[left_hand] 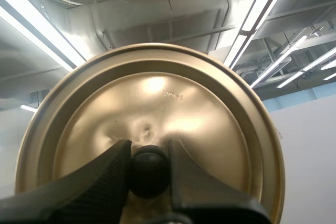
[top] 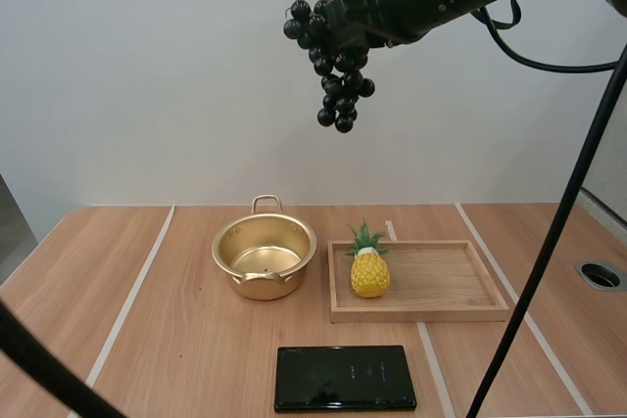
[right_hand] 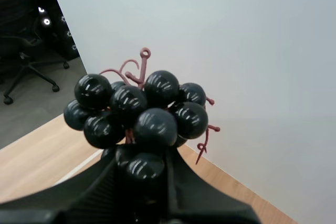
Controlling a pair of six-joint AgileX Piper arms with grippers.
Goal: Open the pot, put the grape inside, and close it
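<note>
left gripper (left_hand: 148, 149) pinches the lid (left_hand: 184, 103) by its black knob (left_hand: 149, 174).
right gripper (right_hand: 143, 162) clamps the grape bunch (right_hand: 153, 125) high over the table (top: 176, 340) with the open pot (top: 223, 259).

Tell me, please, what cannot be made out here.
- Left wrist view: the pot lid, gripped by its knob in the left gripper, blocks much of the view beyond.
- High view: the grape bunch covers the fingertips of the right gripper.
- High view: black slab, phone or tablet unclear.
</note>
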